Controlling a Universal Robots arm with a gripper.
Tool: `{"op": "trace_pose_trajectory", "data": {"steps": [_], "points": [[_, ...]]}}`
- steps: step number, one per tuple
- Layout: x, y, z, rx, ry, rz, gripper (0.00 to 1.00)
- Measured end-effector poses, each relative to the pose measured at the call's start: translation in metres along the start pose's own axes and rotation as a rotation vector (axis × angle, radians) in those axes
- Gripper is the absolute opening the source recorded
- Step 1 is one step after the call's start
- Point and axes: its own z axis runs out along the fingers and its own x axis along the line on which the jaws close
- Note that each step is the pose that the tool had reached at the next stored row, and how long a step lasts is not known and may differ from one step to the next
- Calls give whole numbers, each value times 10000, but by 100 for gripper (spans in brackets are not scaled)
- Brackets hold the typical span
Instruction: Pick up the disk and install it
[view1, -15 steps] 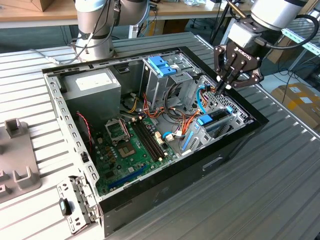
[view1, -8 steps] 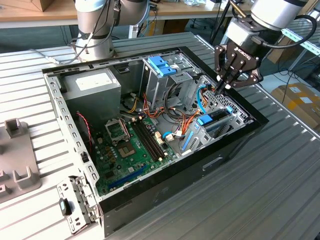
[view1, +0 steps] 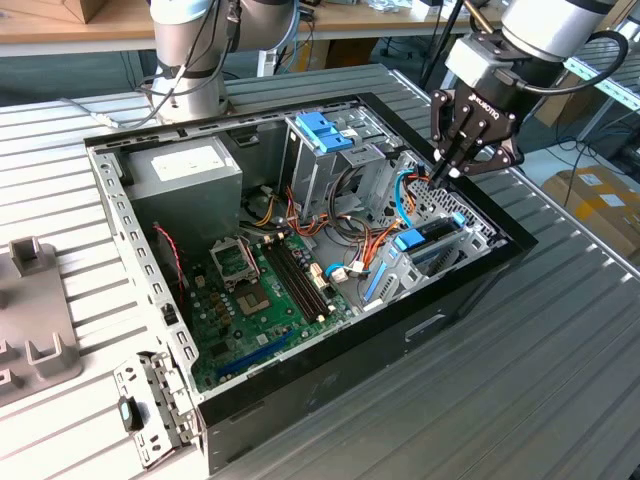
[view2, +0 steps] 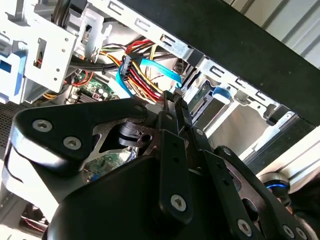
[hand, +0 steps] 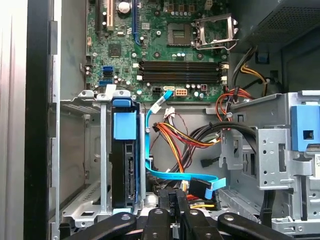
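With its fingers nearly closed, the hand (view1: 447, 172) hovers beside the disk (hand: 124, 160) already standing in its bay; any seating push should go squarely along the rails

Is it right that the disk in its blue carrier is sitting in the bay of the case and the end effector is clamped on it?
Not quite. The disk does sit in the bay, but the end effector is nearly closed beside it, not on it, as the first wrist view shows.
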Motion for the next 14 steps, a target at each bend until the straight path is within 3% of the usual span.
{"op": "trace_pose_trajectory", "data": {"steps": [3,14], "points": [[0,0,0,9,-10,169,18],[8,1,1,9,-9,173,18]]}}
